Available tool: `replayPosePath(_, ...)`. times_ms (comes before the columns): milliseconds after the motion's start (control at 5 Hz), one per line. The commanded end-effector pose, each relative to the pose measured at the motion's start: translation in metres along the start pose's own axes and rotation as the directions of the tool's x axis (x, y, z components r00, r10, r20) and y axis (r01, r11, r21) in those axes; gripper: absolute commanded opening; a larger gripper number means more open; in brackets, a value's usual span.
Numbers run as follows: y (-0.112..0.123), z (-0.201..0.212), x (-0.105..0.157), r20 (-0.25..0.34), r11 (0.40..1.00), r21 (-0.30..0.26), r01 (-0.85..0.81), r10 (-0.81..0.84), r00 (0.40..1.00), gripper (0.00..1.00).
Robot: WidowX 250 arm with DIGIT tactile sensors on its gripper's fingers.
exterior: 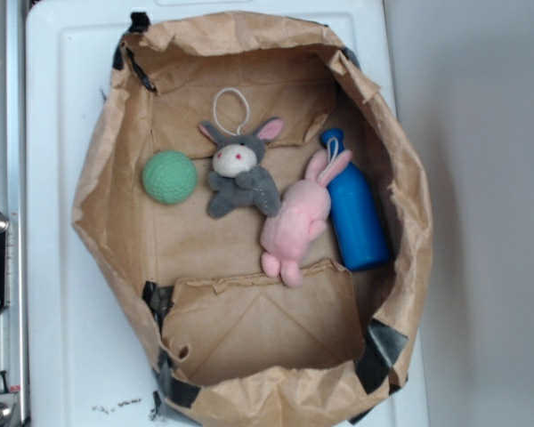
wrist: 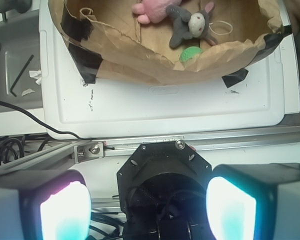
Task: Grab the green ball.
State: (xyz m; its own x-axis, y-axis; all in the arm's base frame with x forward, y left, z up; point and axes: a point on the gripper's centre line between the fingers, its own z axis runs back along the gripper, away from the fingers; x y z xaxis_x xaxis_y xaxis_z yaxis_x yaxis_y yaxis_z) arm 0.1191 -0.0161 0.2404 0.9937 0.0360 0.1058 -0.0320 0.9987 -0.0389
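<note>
Down in the paper bag (exterior: pixel 116 222), the green ball (exterior: pixel 170 177) sits on the brown floor toward one side, close under the bag's crumpled wall. From overhead it lies fully in the open; in the wrist view only its top (wrist: pixel 190 53) peeks above the torn paper edge. Just beside it lies a grey plush bunny (exterior: pixel 238 173), white-faced with pink-lined ears, a white cord loop (exterior: pixel 231 108) running up from its head. The ball and the bunny look near but not quite touching. Against the bunny's other side lies a pink plush bunny (exterior: pixel 295 220), and beyond that a blue bottle (exterior: pixel 355 211) lies along the far wall of the bag. The bag, patched at its corners with black tape (exterior: pixel 379 350), rests on a white tray (exterior: pixel 62 338).

The gripper (wrist: pixel 148 210) hangs well back from all this, outside the bag and above the metal rail (wrist: pixel 140 145) at the tray's edge. Its two pale, glowing fingers (wrist: pixel 65 212) stand wide apart with nothing between them, and it touches none of the toys.
</note>
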Motion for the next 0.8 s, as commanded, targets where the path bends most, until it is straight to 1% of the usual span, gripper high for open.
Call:
replayPosePath(0,0.05,-0.007,0.089,0.056,0.995,0.023,-0.095,0.093,0.994,1.0)
replayPosePath(200,0.074,-0.019,0.085,0.121,0.998,0.053,0.038,-0.044,0.992,1.0)
replayPosePath(400,0.108,-0.056,0.129,0.117,0.98,0.047,0.193,-0.197,0.973,1.0)
replayPosePath(600,0.108,-0.056,0.129,0.117,0.98,0.047,0.193,-0.197,0.973,1.0)
